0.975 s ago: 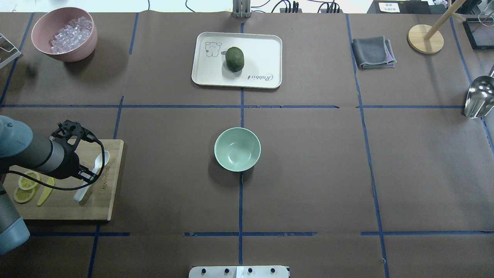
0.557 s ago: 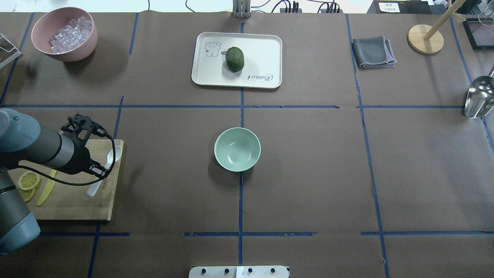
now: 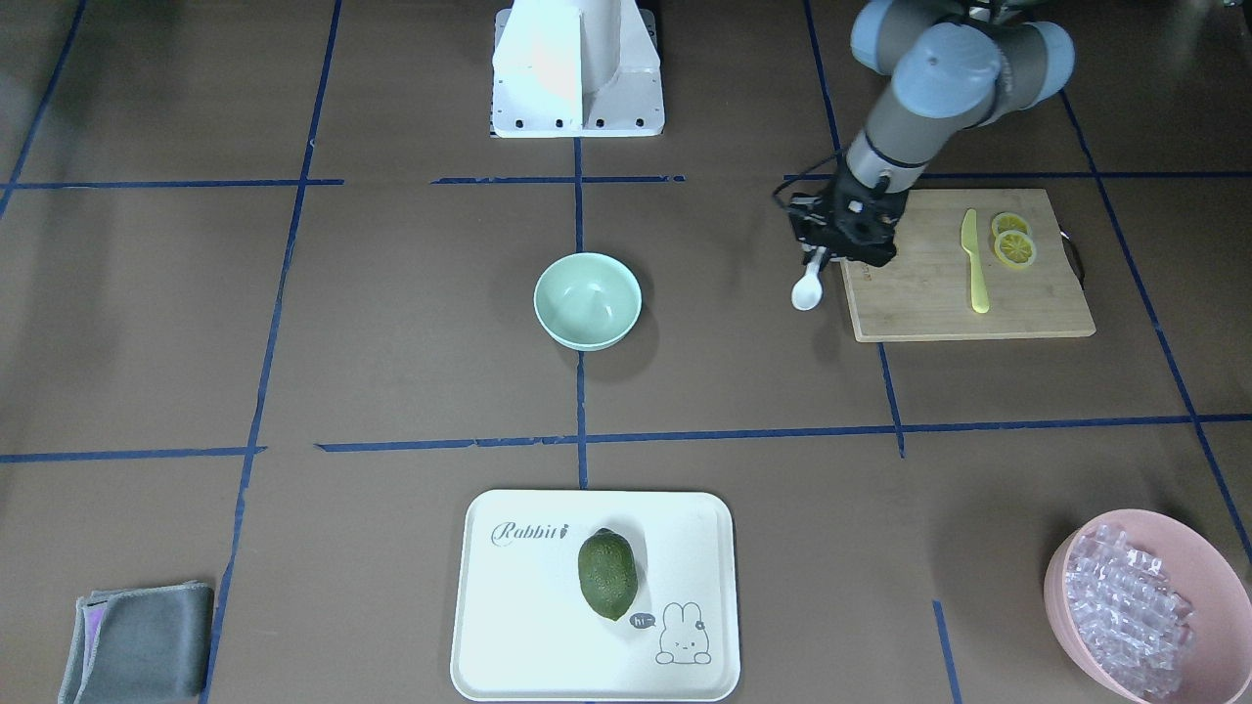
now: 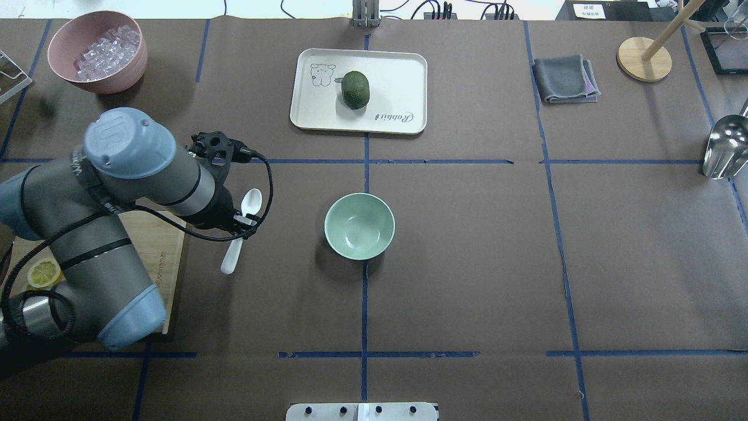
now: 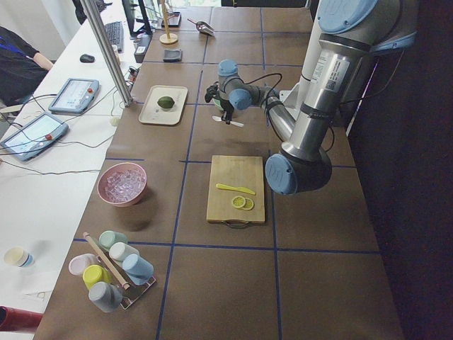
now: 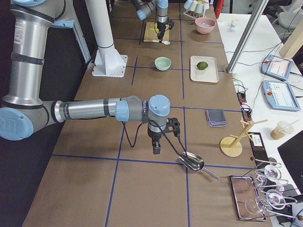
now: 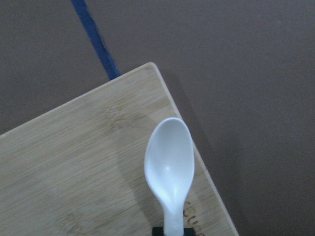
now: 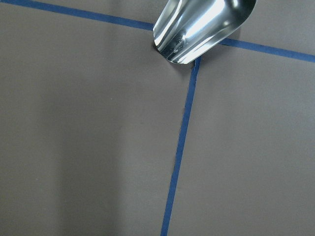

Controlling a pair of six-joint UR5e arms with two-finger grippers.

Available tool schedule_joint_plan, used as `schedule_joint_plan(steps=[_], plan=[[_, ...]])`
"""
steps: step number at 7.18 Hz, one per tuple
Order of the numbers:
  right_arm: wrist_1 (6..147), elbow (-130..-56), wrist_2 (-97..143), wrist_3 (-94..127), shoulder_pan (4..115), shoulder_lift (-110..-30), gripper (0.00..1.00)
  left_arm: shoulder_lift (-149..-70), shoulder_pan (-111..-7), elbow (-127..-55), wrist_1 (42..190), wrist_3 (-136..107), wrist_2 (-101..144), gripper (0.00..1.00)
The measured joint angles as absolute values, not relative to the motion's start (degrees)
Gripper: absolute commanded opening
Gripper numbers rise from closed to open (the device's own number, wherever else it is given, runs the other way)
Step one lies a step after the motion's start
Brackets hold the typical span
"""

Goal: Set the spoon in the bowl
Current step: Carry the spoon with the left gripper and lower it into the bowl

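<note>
One pink bowl (image 4: 120, 82) holds clear cubes (image 4: 108, 49); left fingers (image 4: 244, 220) clamp the spoon (image 4: 251, 202) near the mint bowl (image 4: 328, 228); right fingers (image 6: 156, 147) unreadable

small white plastic spoon (image 4: 251, 202) is held aloft by mid-handle, scoop facing up & pointed away from robot. pale mint-green round bowl (image 4: 359, 226) is set upright, well apart, to spoon's right.

The bowl (image 4: 359, 226) sits mid-worktop (image 4: 467, 263). The spoon (image 4: 251, 202), held in the left end effector (image 4: 241, 221), hangs between the bowl and the cutting board (image 3: 929, 293). The tray (image 4: 403, 76) lies behind the bowl.
</note>
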State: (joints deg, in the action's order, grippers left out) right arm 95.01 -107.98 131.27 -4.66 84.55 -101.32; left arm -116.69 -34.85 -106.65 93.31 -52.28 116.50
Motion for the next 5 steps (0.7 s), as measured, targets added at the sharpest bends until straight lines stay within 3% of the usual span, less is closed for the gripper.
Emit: schedule_joint_plan(steps=[2, 3, 4, 5], plan=[[95.0, -107.7, 131.3, -4.7, 84.6, -101.3, 1.00, -127.6, -31.7, -99.2, 91.8, -60.9, 116.2, 0.02], [95.0, -107.5, 131.3, -4.7, 84.5, -101.3, 1.00, -131.4, -30.6, -95.7, 91.9, -62.8, 116.1, 0.13], [95.0, -107.3, 131.3, -4.7, 84.6, -101.2, 1.00, -133.7, -30.1, -93.4, 92.1, -63.6, 116.0, 0.69], [95.0, -107.2, 131.3, -4.7, 84.5, -101.2, 1.00, -135.0, -29.8, -92.3, 92.2, -63.9, 116.1, 1.00]])
